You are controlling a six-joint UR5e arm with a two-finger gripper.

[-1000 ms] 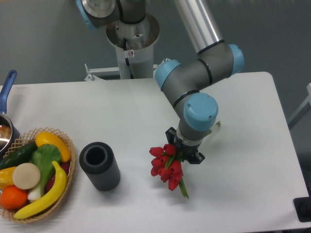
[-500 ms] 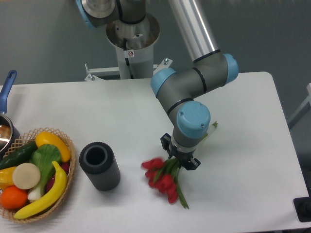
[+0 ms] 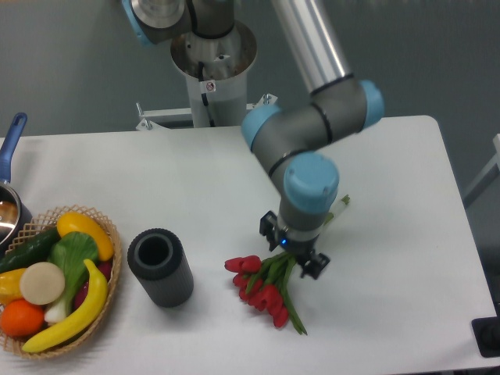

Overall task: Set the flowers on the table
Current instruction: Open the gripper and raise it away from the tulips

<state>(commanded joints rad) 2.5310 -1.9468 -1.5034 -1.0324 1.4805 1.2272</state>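
The flowers (image 3: 262,287), a bunch of red tulip buds on green stems, lie low with their buds spread on the white table (image 3: 406,234), just right of the middle and near the front. Their stems run up and to the right through my gripper (image 3: 293,251), and the stem ends poke out behind the wrist at the upper right. The gripper points down around the stems, wide open. The blue-capped wrist leaves both fingers in view.
A black ribbed cylinder (image 3: 160,267) stands left of the flowers. A woven basket (image 3: 109,301) with banana, cucumber, orange and other produce sits at the front left. A pot with a blue handle (image 3: 11,141) is at the left edge. The arm's base (image 3: 212,62) stands behind the table.
The bunch went from hanging bunched under the gripper to lying spread and lower on the table, buds swung left. The gripper shifted slightly left and down with it.
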